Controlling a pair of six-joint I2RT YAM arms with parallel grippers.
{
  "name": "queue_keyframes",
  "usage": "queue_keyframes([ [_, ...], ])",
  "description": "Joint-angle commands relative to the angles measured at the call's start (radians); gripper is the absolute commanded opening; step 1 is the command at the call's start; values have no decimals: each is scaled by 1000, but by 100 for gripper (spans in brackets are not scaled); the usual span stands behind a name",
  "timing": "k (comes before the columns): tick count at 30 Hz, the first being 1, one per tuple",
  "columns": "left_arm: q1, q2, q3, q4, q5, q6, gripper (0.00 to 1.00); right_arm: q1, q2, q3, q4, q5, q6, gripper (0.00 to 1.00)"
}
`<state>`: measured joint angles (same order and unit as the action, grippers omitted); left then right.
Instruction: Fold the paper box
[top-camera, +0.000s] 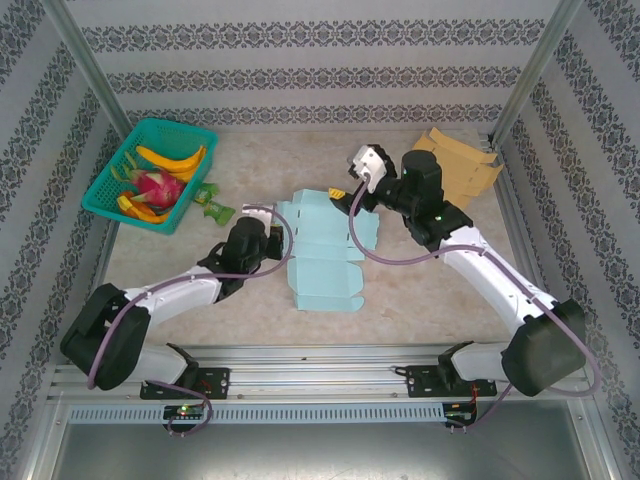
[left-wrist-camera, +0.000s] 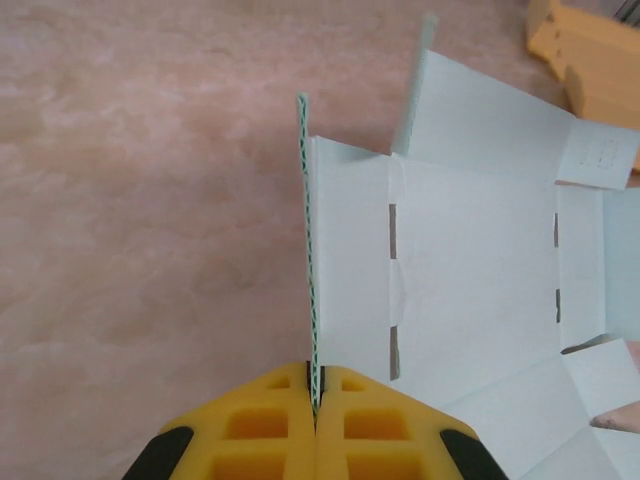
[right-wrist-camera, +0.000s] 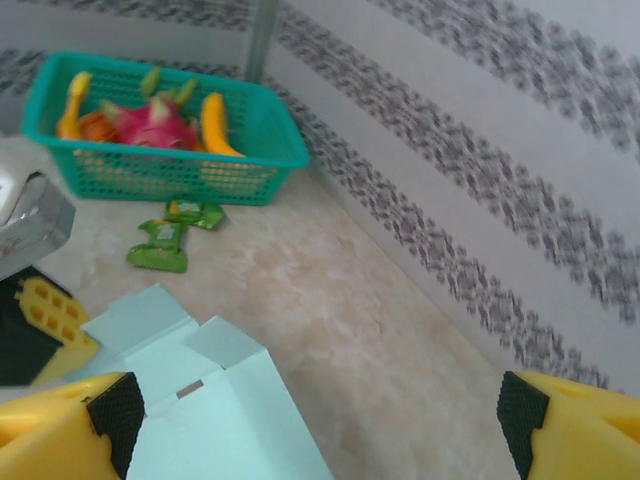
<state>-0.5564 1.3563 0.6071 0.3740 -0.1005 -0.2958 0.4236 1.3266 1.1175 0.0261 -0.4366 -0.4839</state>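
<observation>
Progress is slight: the fold has barely begun. Nearest the arm bases, the left end effector is clenched on the left edge of the paper box. Its yellow fingers meet with only the thin card between them. In the left wrist view that side flap stands upright and is seen edge-on. The panel beside it looks flat on the desk, with its creases and slots showing. One side wall therefore appears to be raised and held, but not tucked or locked.

The box sits mid-desk between the two arms as an opened blank, and its middle panels and end tabs are spread out. The near end, the right side and the far flaps all look unfolded. By my reckoning most of the work remains: raising the other walls, folding in the tabs and closing the shape.

Farther on, the right end effector hovers above the far right part of the blank, released, with its fingers wide apart and nothing between them. It looks poised to help rather than engaged.

Beyond the box, a green packet lies just beside a teal basket of fruit at the far left. Brown cardboard rests at the far right, well apart from the work.
</observation>
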Motion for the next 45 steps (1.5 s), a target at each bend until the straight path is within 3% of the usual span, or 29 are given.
queue_keyframes([
  [1, -6, -50, -64, 258, 31, 73, 0, 6, 55, 45, -183, -173, -327, 87],
  [5, -14, -65, -146, 411, 70, 120, 0, -3, 147, 198, -420, -169, -478, 81],
  [10, -25, -78, -215, 537, 52, 174, 0, -1, 273, 404, -724, -61, -595, 71],
  [17, -40, -90, -247, 582, 86, 233, 0, -9, 394, 560, -944, 77, -671, 61],
  [22, -53, -94, -274, 622, 91, 257, 0, -20, 454, 621, -1011, 112, -682, 58],
  [30, -59, -91, -273, 615, 74, 273, 0, -28, 569, 773, -1192, 114, -699, 45],
  [42, -66, -91, -293, 644, 65, 267, 0, -57, 551, 737, -1182, 66, -706, 36],
  [45, -67, -94, -294, 651, 71, 259, 0, -58, 551, 724, -1171, 54, -708, 28],
])
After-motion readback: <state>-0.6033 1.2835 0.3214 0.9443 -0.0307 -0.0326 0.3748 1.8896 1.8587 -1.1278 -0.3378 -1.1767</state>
